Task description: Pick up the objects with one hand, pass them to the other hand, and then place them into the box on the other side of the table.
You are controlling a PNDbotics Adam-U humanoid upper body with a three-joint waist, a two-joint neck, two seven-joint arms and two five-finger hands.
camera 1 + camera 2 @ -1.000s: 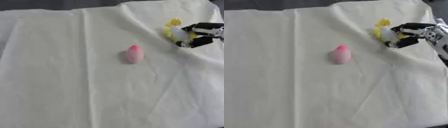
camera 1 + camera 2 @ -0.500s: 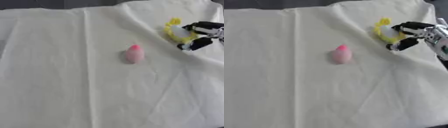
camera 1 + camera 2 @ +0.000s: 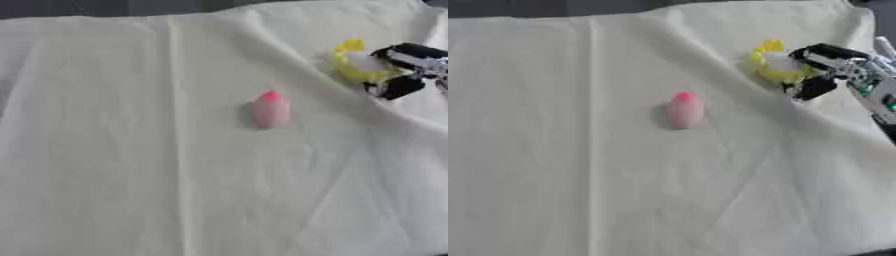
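A yellow ring-shaped thing [image 3: 773, 66] with a pale middle lies on the white cloth at the upper right. My right hand [image 3: 839, 64] comes in from the right edge and stands open at the ring's right side, its fingers [image 3: 826, 52] over the ring's upper edge and its thumb [image 3: 813, 87] spread below it. I cannot tell whether they touch the ring. A pink rounded object [image 3: 269, 109] with a brighter pink tip lies alone near the middle of the cloth. My left hand shows in no view, and no box is in view.
A wrinkled white cloth [image 3: 157, 175] covers the whole table, with a raised fold [image 3: 411, 125] running down from under the ring. The table's dark far edge [image 3: 105, 7] shows at the top.
My right hand's thumb has dropped lower and the hand has eased slightly right, so more of the yellow ring shows. The pink object has not moved.
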